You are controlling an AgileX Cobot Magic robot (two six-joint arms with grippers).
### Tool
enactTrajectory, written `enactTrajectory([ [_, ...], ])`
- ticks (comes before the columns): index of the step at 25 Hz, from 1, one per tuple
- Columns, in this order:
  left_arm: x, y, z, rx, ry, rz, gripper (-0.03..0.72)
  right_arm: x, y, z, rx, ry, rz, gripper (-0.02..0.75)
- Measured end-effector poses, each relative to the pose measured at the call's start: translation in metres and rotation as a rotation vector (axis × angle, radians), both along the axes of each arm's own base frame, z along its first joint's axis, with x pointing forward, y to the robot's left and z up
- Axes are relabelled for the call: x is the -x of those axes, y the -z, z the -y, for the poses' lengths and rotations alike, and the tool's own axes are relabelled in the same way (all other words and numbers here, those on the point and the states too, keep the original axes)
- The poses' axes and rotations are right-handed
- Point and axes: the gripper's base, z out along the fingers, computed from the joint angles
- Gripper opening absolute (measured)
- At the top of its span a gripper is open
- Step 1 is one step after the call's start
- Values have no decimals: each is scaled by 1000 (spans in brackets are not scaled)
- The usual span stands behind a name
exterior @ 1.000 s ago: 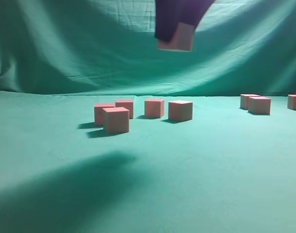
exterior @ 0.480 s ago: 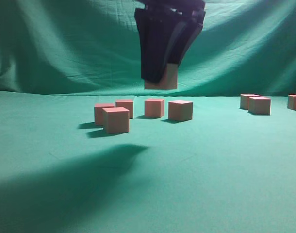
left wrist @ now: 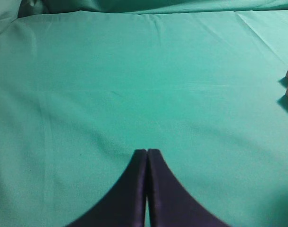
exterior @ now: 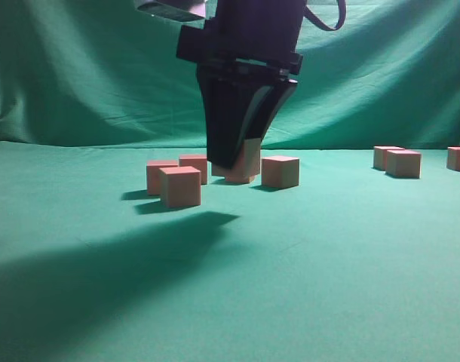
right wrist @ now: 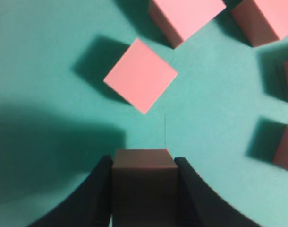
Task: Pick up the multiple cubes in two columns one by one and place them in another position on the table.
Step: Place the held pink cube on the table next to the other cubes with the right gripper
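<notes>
Broad flat worktop covered in slightly wrinkled green cloth (exterior: 343, 256) fills lower two thirds of exterior frame. On it, left of centre: cluster of small matte salmon-pink cubes – one nearest the camera (exterior: 180, 186), one just behind on its left (exterior: 156, 175), one further back (exterior: 194, 166), one right of centre (exterior: 280, 171). Far right edge: two more cubes close together (exterior: 403, 163) (exterior: 384, 156), another at frame border (exterior: 458, 157). Large dark shadow across lower left of cloth. Right wrist frame: pink cube (right wrist: 140, 75) lying on cloth, upper centre, others at top and right edges.
</notes>
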Motion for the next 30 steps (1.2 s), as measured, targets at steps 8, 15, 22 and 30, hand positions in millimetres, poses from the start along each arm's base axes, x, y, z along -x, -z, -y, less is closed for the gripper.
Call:
enactTrajectory([
  [8,0,0,0,0,0,0,0,-5,16,-4,2,4,-4,267],
  [15,0,0,0,0,0,0,0,-7,19,-7,-21,9,14,267],
  [22,0,0,0,0,0,0,0,-9,26,-8,-16,10,9,267],
  [30,0,0,0,0,0,0,0,-7,27,-11,-17,2,9,267],
])
